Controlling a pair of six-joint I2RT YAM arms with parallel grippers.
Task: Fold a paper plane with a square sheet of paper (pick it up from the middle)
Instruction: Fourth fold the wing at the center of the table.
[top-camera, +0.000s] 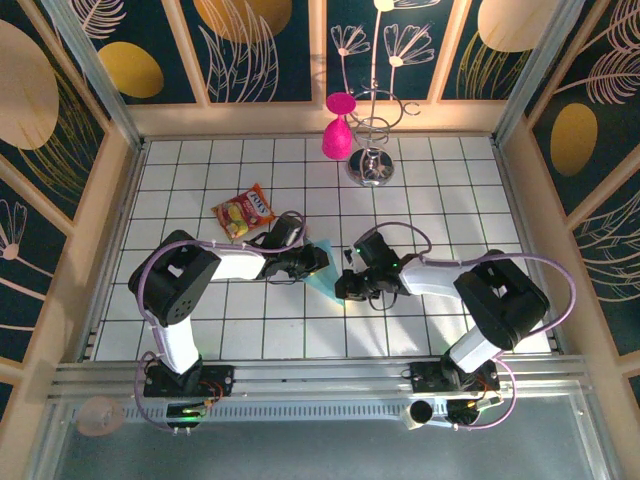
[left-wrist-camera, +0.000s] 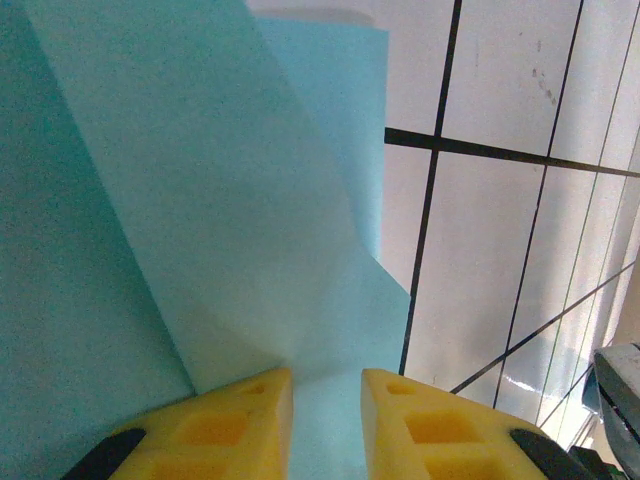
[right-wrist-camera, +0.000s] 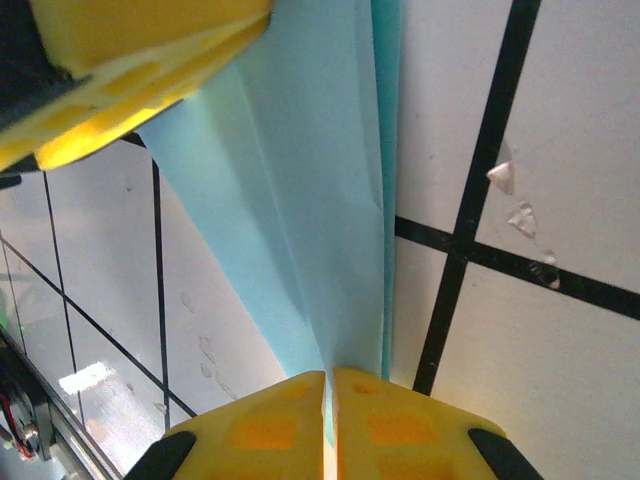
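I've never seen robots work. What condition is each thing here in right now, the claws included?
paper sheet: part-folded into a narrow wedge, between both grippers.
left gripper: jaws slightly apart, paper sheet beneath them.
right gripper: shut on the paper sheet's edge.
snack packet: lying flat on the table.
pink cup: hanging upside down from the metal stand.
metal stand: upright, pink cup on one hook.

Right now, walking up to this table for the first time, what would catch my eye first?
First the folded light-blue paper in the middle of the white tiled table: the right gripper pinches its edge between yellow fingers, and the left gripper meets it from the other side. Farther back are a red-and-yellow snack packet and, at the far edge, a bright pink goblet hanging from a shiny wire stand.
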